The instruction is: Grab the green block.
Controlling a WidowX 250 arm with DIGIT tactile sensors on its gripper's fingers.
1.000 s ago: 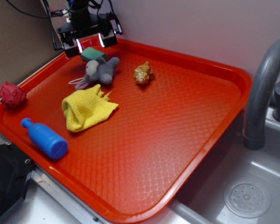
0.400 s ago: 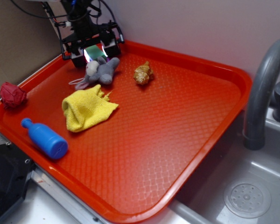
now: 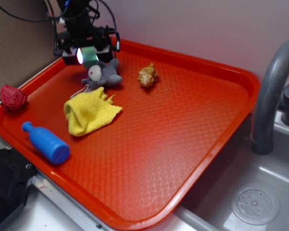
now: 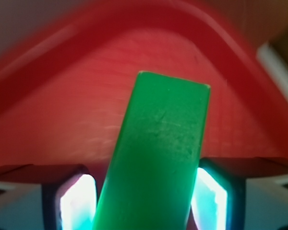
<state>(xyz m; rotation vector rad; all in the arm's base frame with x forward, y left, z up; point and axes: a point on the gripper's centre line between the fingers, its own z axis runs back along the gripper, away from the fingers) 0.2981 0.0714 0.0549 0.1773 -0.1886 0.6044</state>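
Note:
The green block [image 3: 90, 57] sits between the fingers of my gripper [image 3: 88, 53] at the far left corner of the red tray [image 3: 183, 144], just behind the grey plush mouse [image 3: 102, 74]. It looks raised a little off the tray floor. In the wrist view the green block [image 4: 163, 143] fills the middle, slightly tilted, with the gripper [image 4: 144, 203] shut on it. Lit fingers [image 4: 77, 203] press its two sides. The curved tray corner [image 4: 149, 19] lies beyond it.
On the tray lie a yellow cloth [image 3: 89, 111], a blue bottle [image 3: 47, 142] near the front left rim, a red crumpled object [image 3: 12, 97] on the left rim and a brown pastry-like toy [image 3: 148, 75]. A grey faucet [image 3: 272, 86] and sink [image 3: 260, 202] stand at the right.
The gripper came down over the green block, shut on it and moved slightly up and left with it. The plush mouse shifted and turned a little.

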